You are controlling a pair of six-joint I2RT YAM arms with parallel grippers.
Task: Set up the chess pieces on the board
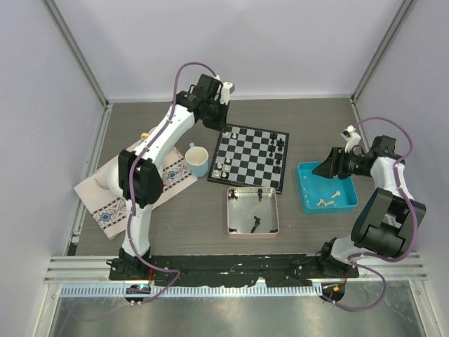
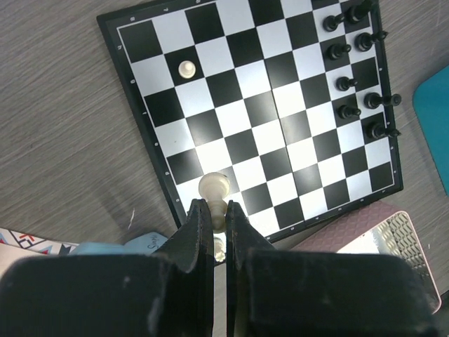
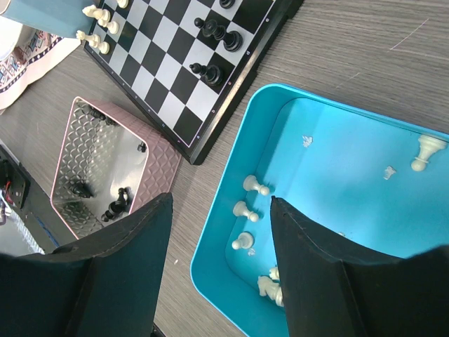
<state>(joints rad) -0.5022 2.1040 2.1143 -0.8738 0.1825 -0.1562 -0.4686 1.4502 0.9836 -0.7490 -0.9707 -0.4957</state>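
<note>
Your left hand (image 2: 218, 216): gripping off-white piece (image 2: 213, 187), 10 o'clock corner of board (image 2: 242, 119).
Your right hand (image 3: 219, 235): wide, over blue tray (image 3: 351, 210).

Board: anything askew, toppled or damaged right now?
The board sits slightly rotated relative to the table, its near edge close to the pink tray. The left hand grips a white piece over a corner of the board. Nothing looks spilled or damaged.

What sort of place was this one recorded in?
Probably a lab test cell: white panel walls enclose a small table, with a metal mounting rail and a staged board.
</note>
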